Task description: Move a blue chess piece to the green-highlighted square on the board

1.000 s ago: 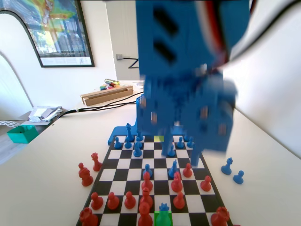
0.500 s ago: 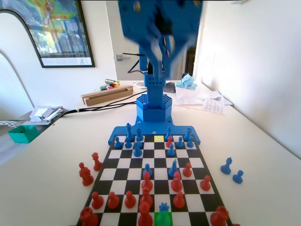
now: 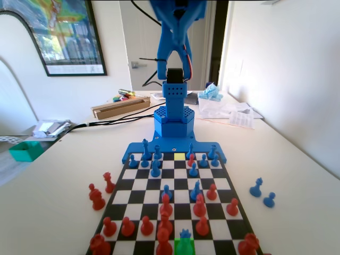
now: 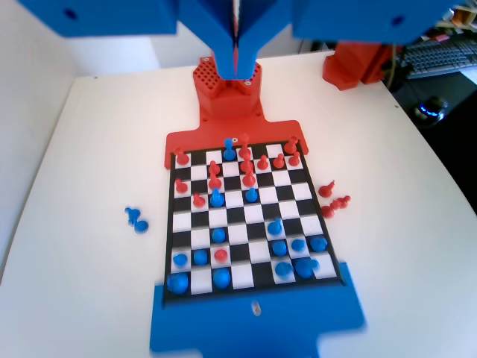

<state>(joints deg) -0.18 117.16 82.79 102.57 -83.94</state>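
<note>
My arm is raised high above the board (image 3: 175, 183), my gripper (image 4: 236, 63) pressed together and holding nothing. The blue chess piece (image 3: 184, 234) stands on the green-highlighted square (image 3: 184, 247) at the board's near edge in the fixed view, its base cut off there.

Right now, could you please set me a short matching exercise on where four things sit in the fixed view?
Things:
1. crowned blue piece
2. yellow square
3. two loose blue pawns
4. gripper

Places:
A. on the table right of the board
B. raised high above the board, jaws together
C. on the green square, at the near edge
D. far row, by the arm's base

Pairs: 1-C, 2-D, 3-A, 4-B
</note>
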